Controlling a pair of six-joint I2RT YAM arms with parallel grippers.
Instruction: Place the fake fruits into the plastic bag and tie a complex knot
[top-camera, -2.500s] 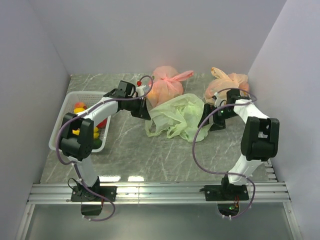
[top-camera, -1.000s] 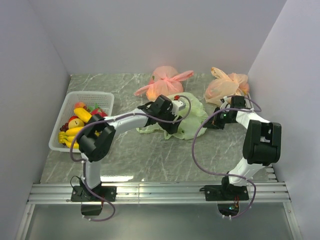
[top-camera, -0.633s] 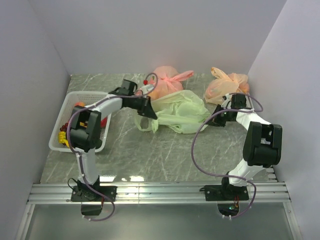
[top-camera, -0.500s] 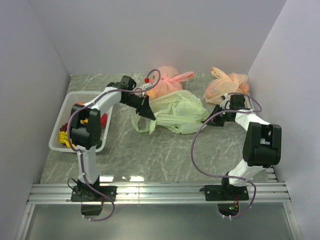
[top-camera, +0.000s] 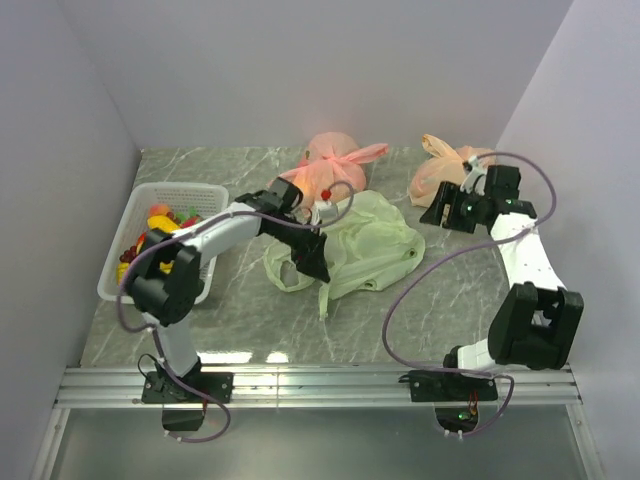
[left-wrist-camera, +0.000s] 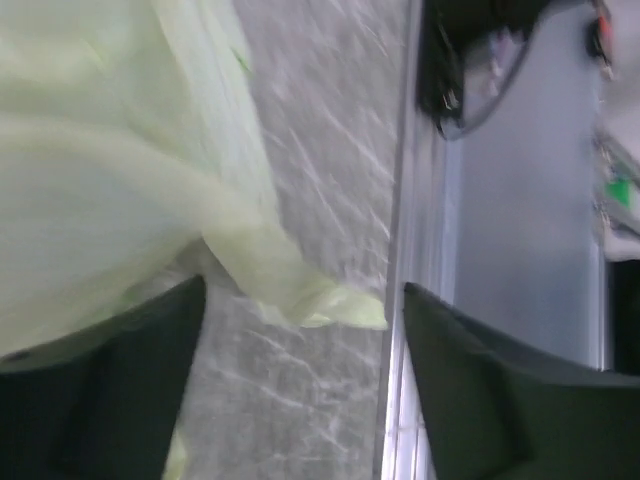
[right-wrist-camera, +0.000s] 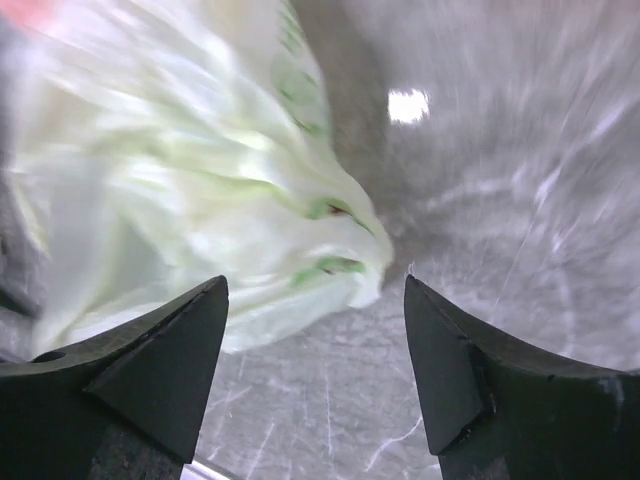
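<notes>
The pale-green plastic bag (top-camera: 368, 243) lies crumpled on the table's middle, one handle loop (top-camera: 285, 270) trailing to its left. My left gripper (top-camera: 316, 268) hovers over the bag's left edge, open, and only a bag tail (left-wrist-camera: 330, 305) reaches in between its fingers (left-wrist-camera: 110, 390). My right gripper (top-camera: 432, 214) is raised beside the bag's right end, also open with nothing held. In the right wrist view the bag (right-wrist-camera: 190, 190) lies beyond the fingertips (right-wrist-camera: 470, 370). The fake fruits (top-camera: 160, 216) sit in the white basket (top-camera: 206, 189). I cannot make out a knot on the green bag.
A pink knotted bag (top-camera: 330, 170) lies behind the green one. An orange-tan knotted bag (top-camera: 446, 176) sits at the back right, close to my right gripper. The basket stands against the left wall. The metal rail (top-camera: 320, 382) runs along the near edge.
The left gripper was shut and now stands open. The left gripper swung from near the pink bag forward over the bag's left edge. The right arm rose and pulled back. The bag shifted toward the front.
</notes>
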